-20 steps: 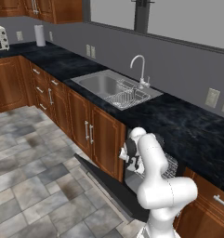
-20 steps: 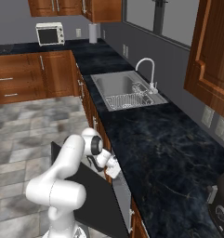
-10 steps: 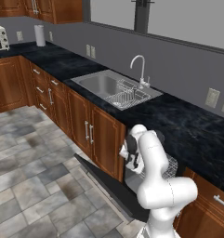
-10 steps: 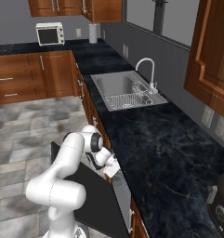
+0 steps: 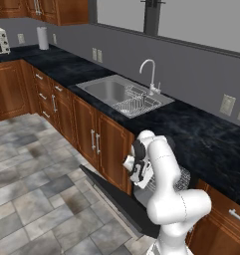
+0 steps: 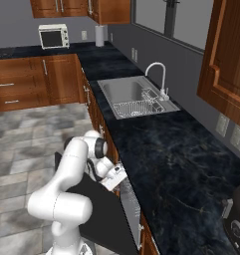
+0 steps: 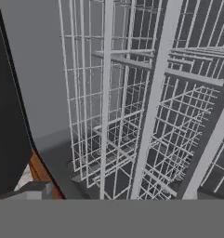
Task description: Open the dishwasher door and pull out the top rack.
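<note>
The dishwasher door (image 5: 116,201) hangs open — claw (image 6: 113,178) spread wide, gripping nothing, at the top rack (image 7: 132,116).

We find even, diffuse rendered light in all views, with no evident source. The black worktop (image 5: 201,134) shows only a faint mottled sheen, without glare. Shadows are soft and weak on the tiled floor (image 5: 27,199). Both base views are coarse and slightly soft. In the hand view, the wire grid (image 7: 146,116) is sharp up close, with no edge distortion.
</note>
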